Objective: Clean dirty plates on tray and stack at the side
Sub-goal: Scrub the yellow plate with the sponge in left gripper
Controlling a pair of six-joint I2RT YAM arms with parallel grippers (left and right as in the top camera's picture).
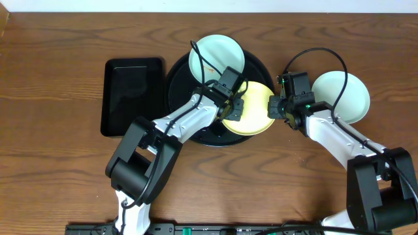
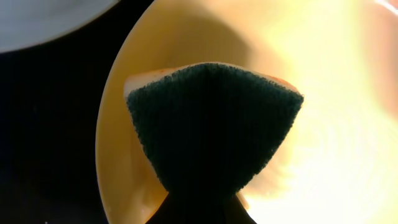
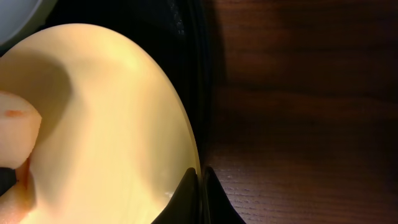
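Observation:
The pale yellow plate (image 1: 255,111) lies over the right side of the round black tray (image 1: 179,91). My right gripper (image 1: 275,107) is shut on its right rim, and the right wrist view shows the fingers (image 3: 189,186) pinching the plate's edge (image 3: 112,124). My left gripper (image 1: 230,106) is shut on a sponge (image 2: 211,124), dark scouring face toward the camera, pressed onto the yellow plate (image 2: 323,93). A mint-blue plate (image 1: 217,57) rests at the tray's far side. Another mint-blue plate (image 1: 341,96) sits on the table to the right, off the tray.
A rectangular black tray (image 1: 132,94) lies on the wooden table (image 1: 59,163) left of the round tray. The right arm reaches across in front of the mint-blue plate on the table.

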